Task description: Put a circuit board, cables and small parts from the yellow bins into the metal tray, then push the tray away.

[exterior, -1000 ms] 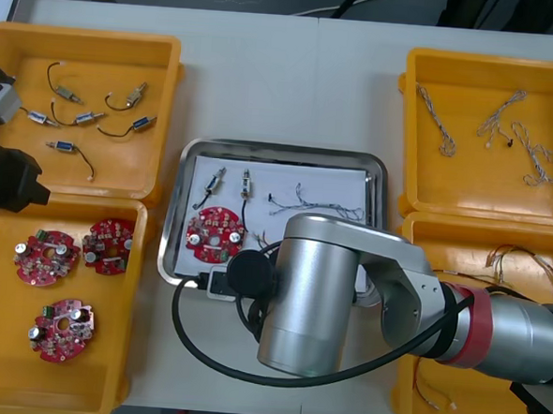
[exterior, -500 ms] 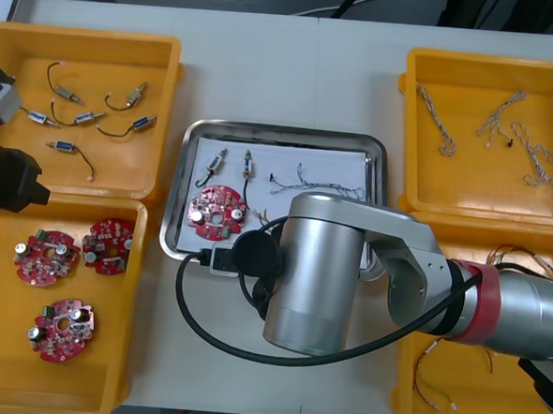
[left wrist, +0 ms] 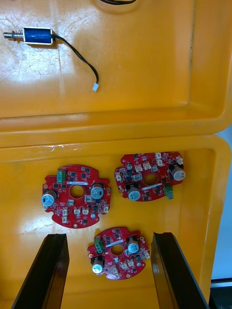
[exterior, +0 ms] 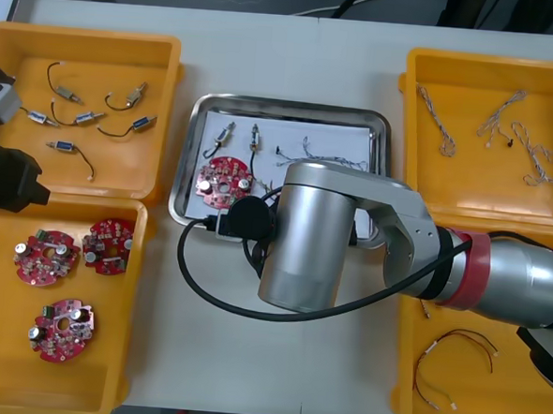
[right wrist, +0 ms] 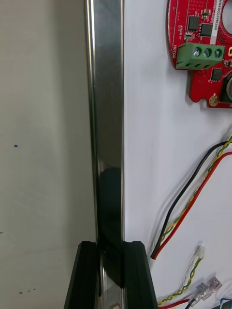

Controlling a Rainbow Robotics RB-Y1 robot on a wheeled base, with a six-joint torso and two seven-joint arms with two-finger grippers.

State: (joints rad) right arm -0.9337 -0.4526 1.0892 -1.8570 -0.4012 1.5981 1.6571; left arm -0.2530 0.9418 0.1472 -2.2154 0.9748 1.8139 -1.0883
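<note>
The metal tray (exterior: 292,106) lies mid-table, white inside. It holds a red circuit board (exterior: 224,180), two small metal parts (exterior: 230,137) and thin cables (exterior: 331,156). My right arm (exterior: 321,247) covers the tray's near edge. In the right wrist view my right gripper (right wrist: 111,248) is shut on the tray's shiny rim (right wrist: 108,120), with the circuit board (right wrist: 203,53) and a red, yellow and black cable (right wrist: 193,198) beside it on the white liner. My left gripper (left wrist: 108,275) hangs open over three circuit boards (left wrist: 76,201) in the near left bin.
The far left yellow bin (exterior: 80,35) holds several small metal parts with black leads. The near left bin (exterior: 5,341) holds three boards. Twisted cables lie in the far right bin (exterior: 475,182), red and yellow cables in the near right bin (exterior: 499,399).
The tray has slid away from me toward the table's far edge, with my right arm following it. The left arm has not moved.
</note>
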